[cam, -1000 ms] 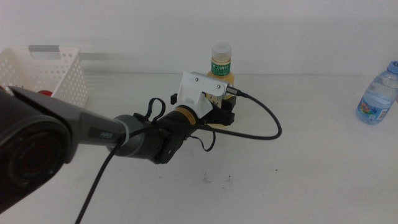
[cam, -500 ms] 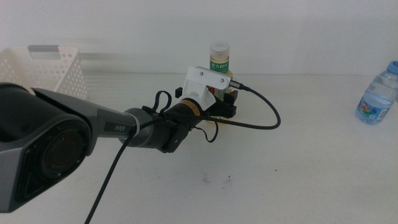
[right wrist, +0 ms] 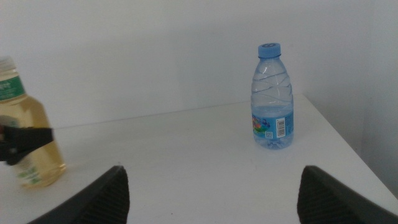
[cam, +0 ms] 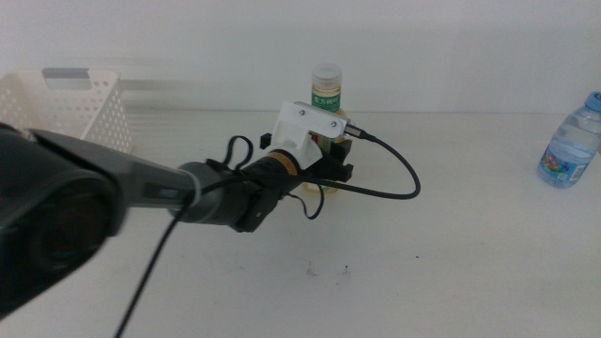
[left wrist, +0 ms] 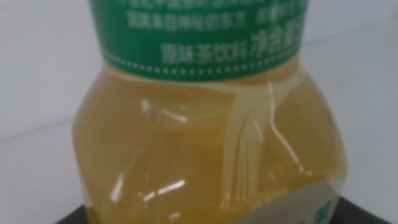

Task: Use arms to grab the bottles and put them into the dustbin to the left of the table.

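Note:
The yellow tea bottle (cam: 326, 86) with a white cap and green label stands at the back middle of the table. My left gripper (cam: 334, 158) reaches in from the left and is shut around its lower body. The bottle fills the left wrist view (left wrist: 205, 143), and the right wrist view (right wrist: 28, 118) shows it with a dark jaw across it. The clear blue-capped water bottle (cam: 570, 141) stands upright at the far right edge, and the right wrist view shows it ahead (right wrist: 272, 99). My right gripper (right wrist: 214, 208) is open, empty and out of the middle view. The red can is out of view.
The white perforated dustbin (cam: 80, 108) with a grey handle stands at the back left. The left arm's black cable (cam: 399, 183) loops over the table to the right of the tea bottle. The table's right edge runs just beyond the water bottle.
My left gripper has moved further onto the tea bottle. Bottle and gripper have shifted slightly left and up in the middle view. The water bottle has not moved.

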`<state>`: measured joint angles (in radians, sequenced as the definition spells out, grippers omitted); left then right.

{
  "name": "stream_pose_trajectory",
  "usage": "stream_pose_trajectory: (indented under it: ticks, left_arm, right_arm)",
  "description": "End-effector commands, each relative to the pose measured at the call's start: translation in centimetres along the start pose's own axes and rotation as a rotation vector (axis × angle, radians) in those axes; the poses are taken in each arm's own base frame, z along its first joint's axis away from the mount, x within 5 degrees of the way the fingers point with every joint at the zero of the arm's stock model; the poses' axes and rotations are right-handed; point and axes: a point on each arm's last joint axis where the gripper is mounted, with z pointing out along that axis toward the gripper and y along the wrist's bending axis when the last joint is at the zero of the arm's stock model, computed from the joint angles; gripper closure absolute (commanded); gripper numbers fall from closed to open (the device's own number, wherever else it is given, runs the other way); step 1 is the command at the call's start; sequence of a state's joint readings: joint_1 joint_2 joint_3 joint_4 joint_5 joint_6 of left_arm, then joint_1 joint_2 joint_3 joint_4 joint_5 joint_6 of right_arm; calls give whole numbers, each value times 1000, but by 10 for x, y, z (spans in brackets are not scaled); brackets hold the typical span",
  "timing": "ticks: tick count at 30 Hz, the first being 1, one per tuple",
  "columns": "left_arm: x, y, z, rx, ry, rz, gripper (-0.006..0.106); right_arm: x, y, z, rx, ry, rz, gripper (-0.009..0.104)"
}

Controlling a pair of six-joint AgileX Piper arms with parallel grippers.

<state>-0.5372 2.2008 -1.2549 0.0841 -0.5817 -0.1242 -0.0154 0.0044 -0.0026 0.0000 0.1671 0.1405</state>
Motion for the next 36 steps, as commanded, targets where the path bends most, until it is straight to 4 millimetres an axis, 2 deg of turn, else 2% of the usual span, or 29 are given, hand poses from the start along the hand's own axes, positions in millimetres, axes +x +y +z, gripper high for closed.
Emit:
stream_pose_trajectory:
  ticks: [1,4,8,12,16,21,26,28,31,36]
  left_arm:
    - [-24,2,-22,-11,-40,-25,94]
    - [-47,1,-57,-38,-16,-60,102]
    - [-78,-2,-99,-57,154,-46,102]
    - [-112,0,-126,-85,246,-46,102]
    - [-134,9,-138,-114,401,-27,102]
    - [-174,60,-161,-66,522,-52,102]
    - [-217,118,-203,-129,574,-76,102]
    - [-226,138,-216,-161,593,-88,102]
    - [-231,174,-231,-231,614,-138,102]
    - [-216,234,-252,-348,636,-248,102]
  right_arm:
    - [0,0,0,6,-11,-13,4]
    - [0,0,0,6,-11,-13,4]
    - [0,0,0,6,-11,-13,4]
    - [0,0,0,6,-11,-13,4]
    - [0,0,0,6,-11,-13,4]
    - [0,0,0,6,-11,-13,4]
    - [0,0,0,6,-11,-13,4]
    - [0,0,0,6,-11,-13,4]
    - [0,0,0,6,-11,-13,4]
    - [0,0,0,6,-11,-13,4]
